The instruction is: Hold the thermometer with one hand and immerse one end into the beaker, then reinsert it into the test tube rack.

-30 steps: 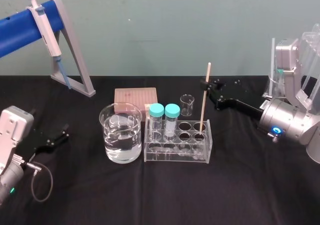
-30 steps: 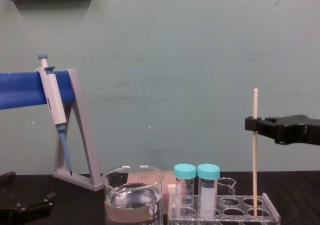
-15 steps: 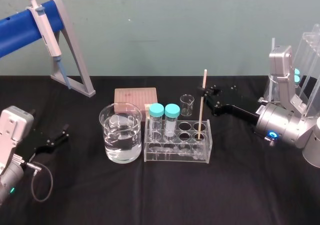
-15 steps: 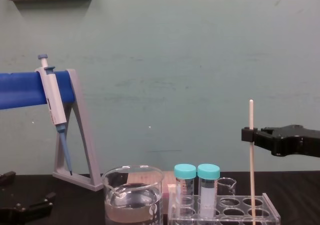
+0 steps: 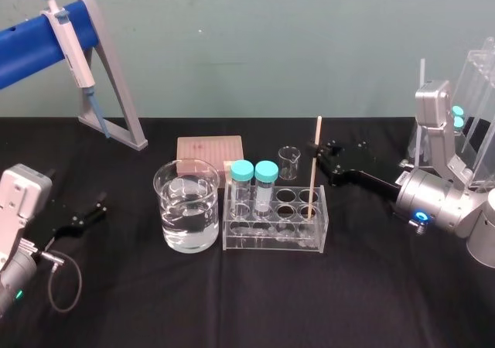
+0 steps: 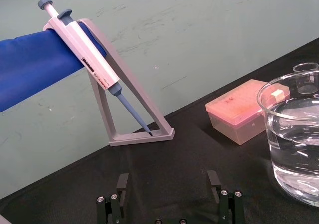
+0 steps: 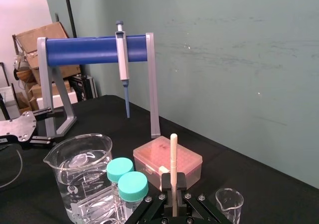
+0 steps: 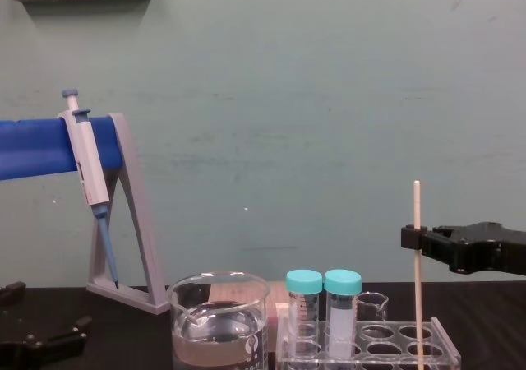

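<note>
The thermometer (image 5: pixel 316 131), a thin cream rod, stands upright with its lower end in a right-hand hole of the clear test tube rack (image 5: pixel 271 243). My right gripper (image 5: pixel 315 148) is shut on the rod above the rack. In the chest view the gripper (image 8: pixel 413 238) pinches the thermometer (image 8: pixel 417 205) about a third of the way down. The right wrist view shows the rod (image 7: pixel 173 157) rising from between the black fingers. The large beaker (image 5: pixel 172 209), partly filled with water, stands just left of the rack. My left gripper (image 6: pixel 168 184) rests open near the table's left side, holding nothing.
Two teal-capped tubes (image 5: pixel 254 179) stand in the rack's left holes. Behind it are a pink tip box (image 5: pixel 209 148) and a tiny glass beaker (image 5: pixel 288 161). A pipette (image 5: pixel 71 46) hangs on the grey stand with blue bar at the far left.
My right gripper has come down with the thermometer, so the rod stands lower and deeper in the rack hole. The left arm has not moved.
</note>
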Motion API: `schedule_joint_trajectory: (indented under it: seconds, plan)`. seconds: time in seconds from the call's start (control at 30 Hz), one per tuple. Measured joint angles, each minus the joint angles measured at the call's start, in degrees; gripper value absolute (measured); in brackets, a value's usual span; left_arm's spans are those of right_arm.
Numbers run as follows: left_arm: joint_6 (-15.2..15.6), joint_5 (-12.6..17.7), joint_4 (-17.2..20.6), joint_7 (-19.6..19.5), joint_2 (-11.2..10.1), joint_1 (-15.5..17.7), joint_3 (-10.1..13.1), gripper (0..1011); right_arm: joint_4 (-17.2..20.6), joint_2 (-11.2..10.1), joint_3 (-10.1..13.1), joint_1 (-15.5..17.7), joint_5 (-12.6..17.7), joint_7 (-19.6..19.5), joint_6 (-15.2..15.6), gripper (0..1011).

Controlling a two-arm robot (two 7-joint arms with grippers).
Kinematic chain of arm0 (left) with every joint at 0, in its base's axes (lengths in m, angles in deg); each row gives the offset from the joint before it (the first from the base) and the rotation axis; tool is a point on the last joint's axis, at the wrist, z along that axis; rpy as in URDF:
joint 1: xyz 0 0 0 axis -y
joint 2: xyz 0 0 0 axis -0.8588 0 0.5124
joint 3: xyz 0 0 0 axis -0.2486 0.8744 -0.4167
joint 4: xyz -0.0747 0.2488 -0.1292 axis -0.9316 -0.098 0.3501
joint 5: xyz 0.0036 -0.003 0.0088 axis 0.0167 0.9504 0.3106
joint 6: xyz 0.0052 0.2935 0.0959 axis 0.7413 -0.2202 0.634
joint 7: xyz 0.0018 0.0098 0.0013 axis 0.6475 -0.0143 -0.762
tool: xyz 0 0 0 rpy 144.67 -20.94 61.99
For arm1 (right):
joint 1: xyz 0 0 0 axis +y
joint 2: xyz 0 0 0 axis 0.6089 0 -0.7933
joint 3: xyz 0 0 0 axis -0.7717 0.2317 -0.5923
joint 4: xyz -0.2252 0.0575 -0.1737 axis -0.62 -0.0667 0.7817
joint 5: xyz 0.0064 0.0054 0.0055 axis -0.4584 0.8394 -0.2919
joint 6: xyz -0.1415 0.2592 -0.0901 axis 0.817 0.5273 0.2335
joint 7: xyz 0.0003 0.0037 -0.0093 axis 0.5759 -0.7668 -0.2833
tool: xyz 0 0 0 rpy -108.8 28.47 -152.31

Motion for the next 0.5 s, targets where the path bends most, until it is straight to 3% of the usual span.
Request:
schedule_joint_trajectory:
  seconds: [0.13, 0.23, 0.3, 0.5]
  plan:
    - [0.00, 0.00, 0.00, 0.00, 0.00, 0.00, 0.00, 1003, -0.12, 0.15, 0.18, 0.18, 0.05, -0.02, 0.02, 49]
    - [0.00, 0.00, 0.00, 0.00, 0.00, 0.00, 0.00, 1004, 0.04, 0.17, 0.30, 0.41, 0.06, -0.12, 0.14, 110]
    - [0.00, 0.00, 0.00, 0.00, 0.00, 0.00, 0.00, 1004, 0.16, 0.17, 0.36, 0.49, 0.06, -0.21, 0.24, 209]
    - [0.00, 0.00, 0.00, 0.00, 0.00, 0.00, 0.00, 1004, 0.24, 0.23, 0.67, 0.56, 0.05, -0.51, 0.35, 369]
